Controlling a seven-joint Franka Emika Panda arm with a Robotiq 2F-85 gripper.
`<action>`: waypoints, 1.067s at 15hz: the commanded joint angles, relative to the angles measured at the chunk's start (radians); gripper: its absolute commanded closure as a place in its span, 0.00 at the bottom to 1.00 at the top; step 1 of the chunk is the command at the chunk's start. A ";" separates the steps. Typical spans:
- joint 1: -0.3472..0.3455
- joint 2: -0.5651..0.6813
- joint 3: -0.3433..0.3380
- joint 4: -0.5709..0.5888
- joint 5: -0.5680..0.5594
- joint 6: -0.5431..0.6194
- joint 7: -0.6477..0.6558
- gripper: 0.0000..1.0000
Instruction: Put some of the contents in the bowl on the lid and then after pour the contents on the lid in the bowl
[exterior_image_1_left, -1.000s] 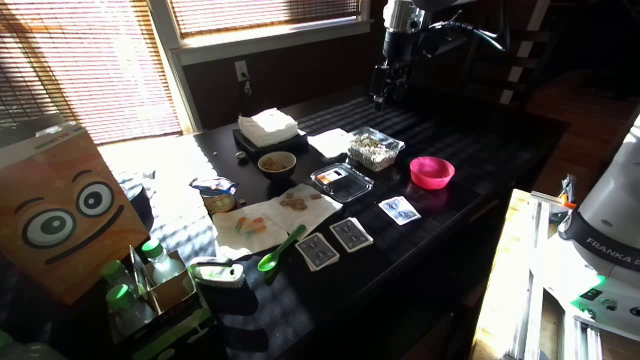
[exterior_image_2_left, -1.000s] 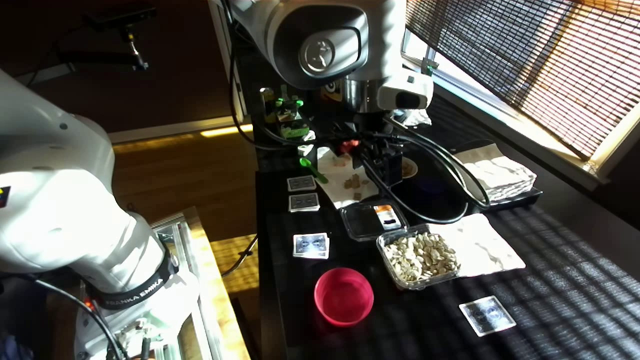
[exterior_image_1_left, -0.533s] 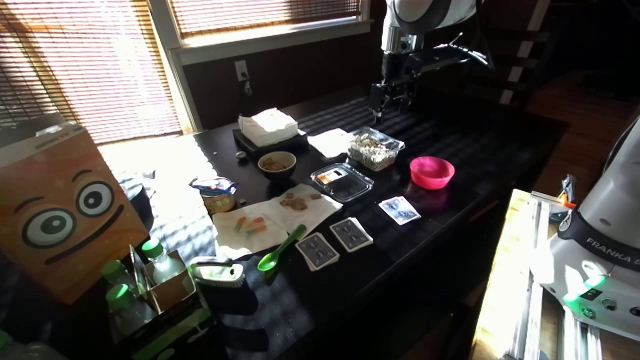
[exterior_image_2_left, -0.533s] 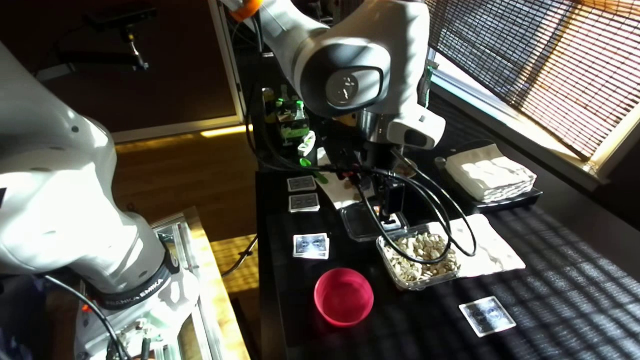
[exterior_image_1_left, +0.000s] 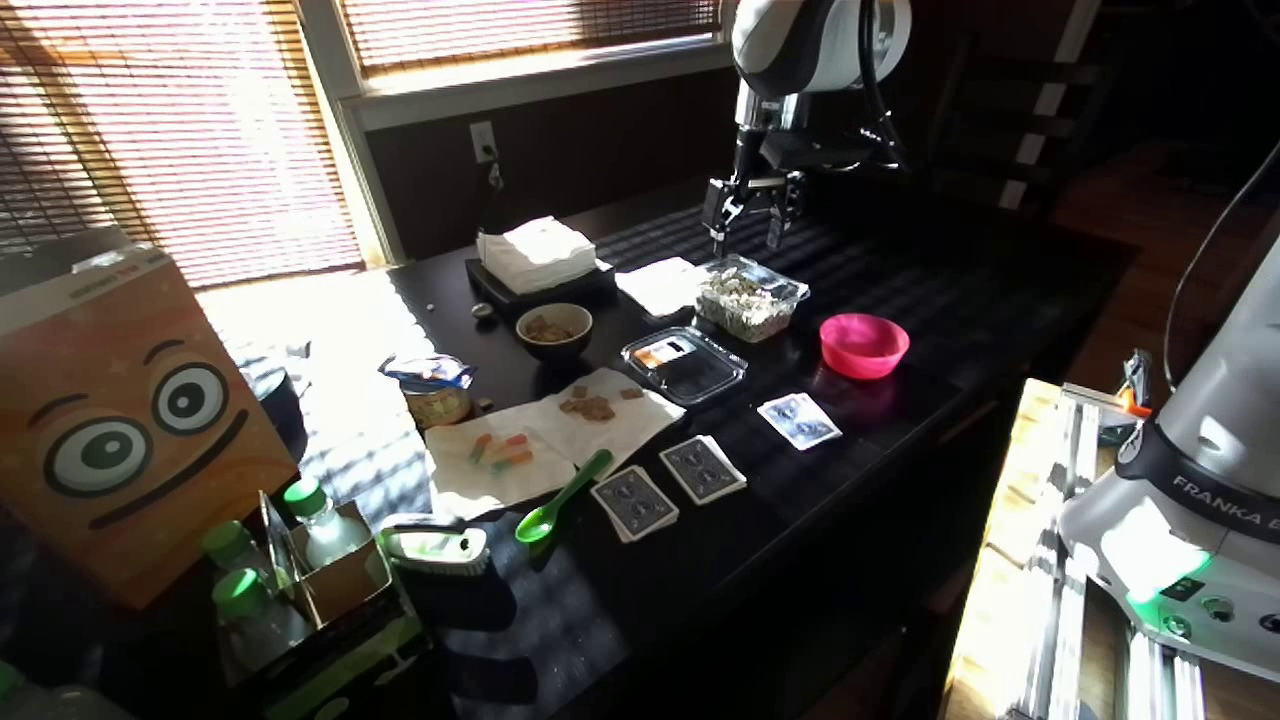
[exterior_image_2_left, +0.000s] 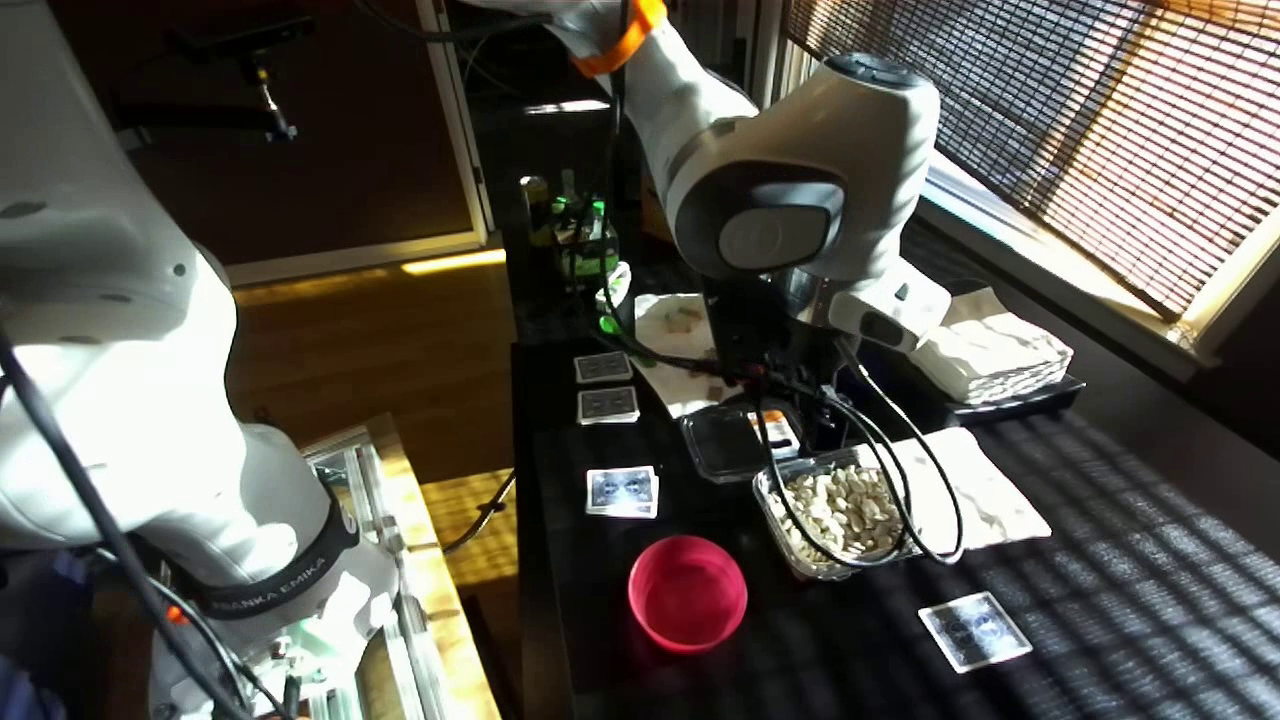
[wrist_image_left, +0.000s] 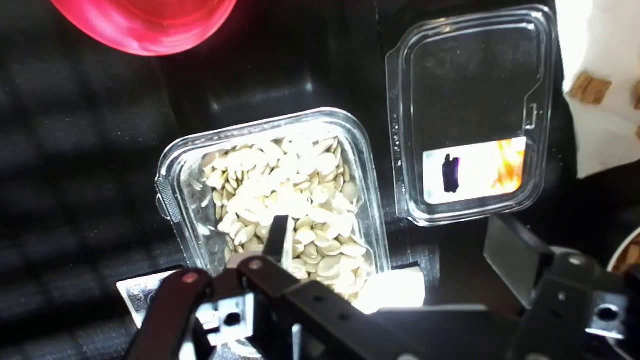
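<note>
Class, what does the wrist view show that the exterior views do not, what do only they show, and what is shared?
Only the wrist view: a small ridged patch on the rim of the rectangular clear-plastic container; elsewhere that ridging is too small to tell.

Only the exterior views: the green plastic spoon and the stack of white paper napkins.

Shared: the container, its pale seeds, the flat clear-plastic lid, the round pink plastic bowl (cut off in the wrist view), and the black gripper.

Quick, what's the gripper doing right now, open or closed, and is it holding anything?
Gripper: open, holding nothing.
</note>
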 joint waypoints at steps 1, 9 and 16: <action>-0.015 0.119 -0.004 0.080 0.039 0.065 0.057 0.00; -0.030 0.262 -0.014 0.157 0.064 0.131 0.177 0.00; -0.032 0.338 -0.026 0.189 0.109 0.166 0.270 0.00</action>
